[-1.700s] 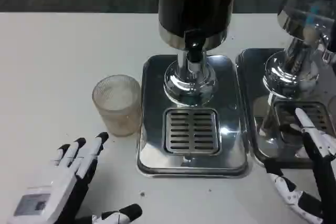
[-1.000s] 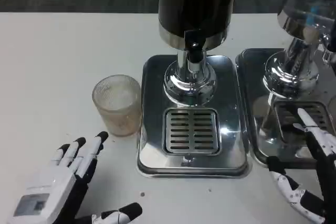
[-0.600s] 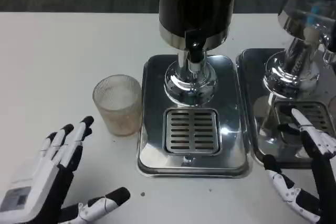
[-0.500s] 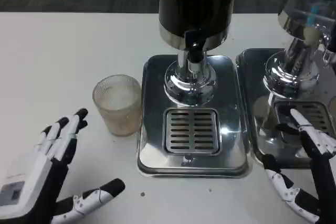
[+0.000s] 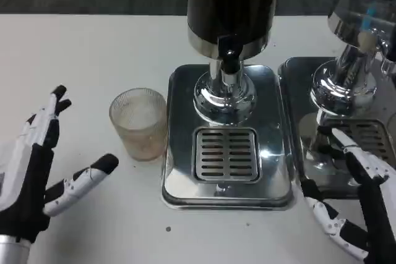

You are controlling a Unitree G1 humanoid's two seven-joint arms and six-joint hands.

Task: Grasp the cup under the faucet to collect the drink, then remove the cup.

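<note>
The cup (image 5: 138,123) stands upright on the white bench (image 5: 86,54), just beside the left edge of the steel tray (image 5: 178,183), touching or nearly touching it. It is a ribbed, frosted glass, and whether anything is in it cannot be told. It is not under the faucet (image 5: 229,54): the faucet juts from the base of the dark dispenser (image 5: 230,4) above the tray's back half, to the right of the cup and farther from the robot. The slotted grille (image 5: 225,154) lies in the tray's front half, right of the cup, with nothing on it.

The left hand (image 5: 31,168) is left of the cup and nearer the robot, apart from the cup. Its fingers are spread and hold nothing; the upper fingers (image 5: 46,119) point away from the robot, well left of the cup, while the thumb (image 5: 86,177) reaches toward the cup's base, its black tip near the glass but not touching.

The right hand (image 5: 356,205) is right of the tray, far from the cup, at the front of a second tray (image 5: 294,78) that carries a second dispenser (image 5: 362,23). Its fingers are apart, with nothing between them.
</note>
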